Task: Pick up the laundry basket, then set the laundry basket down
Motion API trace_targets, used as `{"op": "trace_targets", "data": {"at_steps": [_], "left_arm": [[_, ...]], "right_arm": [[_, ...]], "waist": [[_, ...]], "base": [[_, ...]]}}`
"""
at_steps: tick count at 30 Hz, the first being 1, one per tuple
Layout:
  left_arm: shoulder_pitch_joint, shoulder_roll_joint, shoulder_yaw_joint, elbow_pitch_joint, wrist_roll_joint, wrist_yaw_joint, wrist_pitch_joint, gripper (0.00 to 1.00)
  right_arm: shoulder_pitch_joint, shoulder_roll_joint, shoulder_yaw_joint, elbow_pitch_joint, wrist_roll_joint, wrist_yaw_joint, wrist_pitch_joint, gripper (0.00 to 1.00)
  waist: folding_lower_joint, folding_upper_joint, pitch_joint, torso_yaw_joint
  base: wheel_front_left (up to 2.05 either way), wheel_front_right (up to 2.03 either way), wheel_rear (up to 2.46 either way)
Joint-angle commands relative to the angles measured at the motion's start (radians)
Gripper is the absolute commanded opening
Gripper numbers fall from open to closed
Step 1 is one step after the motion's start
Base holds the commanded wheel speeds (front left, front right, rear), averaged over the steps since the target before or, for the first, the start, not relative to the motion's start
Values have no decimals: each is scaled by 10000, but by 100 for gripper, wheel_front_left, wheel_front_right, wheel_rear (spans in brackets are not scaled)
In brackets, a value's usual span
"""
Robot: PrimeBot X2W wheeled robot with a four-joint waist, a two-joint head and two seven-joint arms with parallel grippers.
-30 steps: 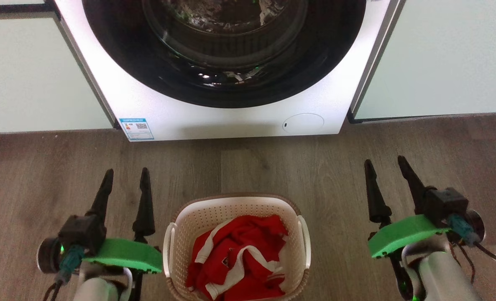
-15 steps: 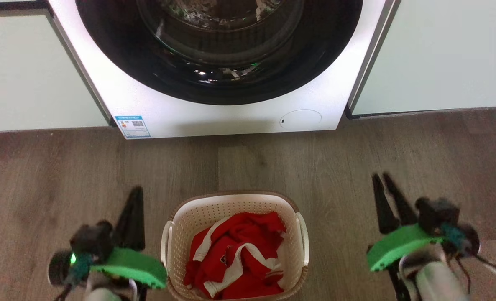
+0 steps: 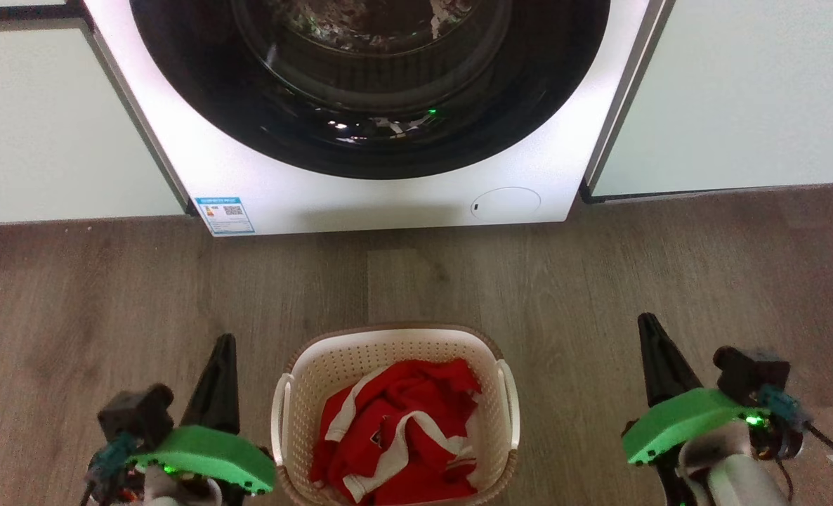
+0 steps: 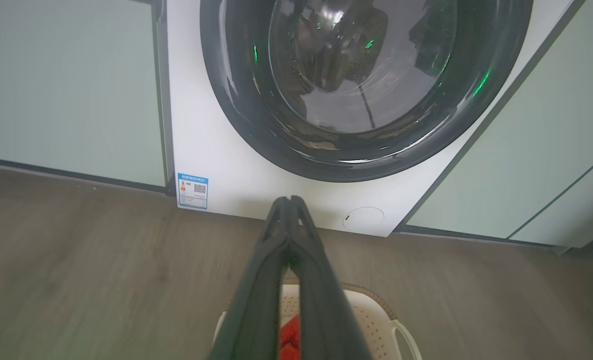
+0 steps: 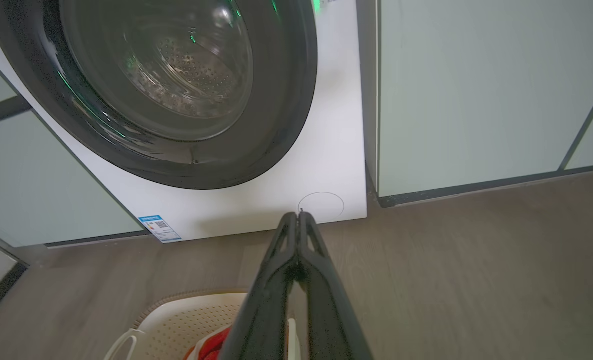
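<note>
The laundry basket point(image 3: 332, 365) sat on the near floor point(image 3: 107, 295) between the left gripper point(image 3: 225, 346) and right gripper point(image 3: 648, 329), touching neither; both grippers' fingers were pressed together, empty; it looked light and stiff, best lifted by its side handles point(image 3: 509, 404).

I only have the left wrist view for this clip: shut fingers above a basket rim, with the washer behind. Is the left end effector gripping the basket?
Observer: No. In the head view the left end effector is shut on nothing. It sits beside the laundry basket, off its left side.
Operator: And the right arm?
Observer: The right end effector is also shut and empty. It is over bare floor, well off the basket's right side.
Operator: What is the red sliver under my fingers?
Observer: A crumpled red garment with white trim, lying inside the basket.
</note>
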Motion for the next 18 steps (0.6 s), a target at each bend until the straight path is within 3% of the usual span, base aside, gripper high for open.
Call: {"op": "trace_targets", "data": {"at_steps": [1, 18], "left_arm": [[-427, 82, 115, -237, -310, -93, 33, 0], [-635, 163, 333, -31, -2324, -282, 431, 0]], "right_arm": [[-386, -95, -89, -315, 316, 5, 56, 0], [-420, -173, -296, -304, 2323, 11, 451, 0]], "waist": [[0, 0, -8, 4], [0, 0, -96, 37]], "base": [[0, 0, 0], [0, 0, 0]]}}
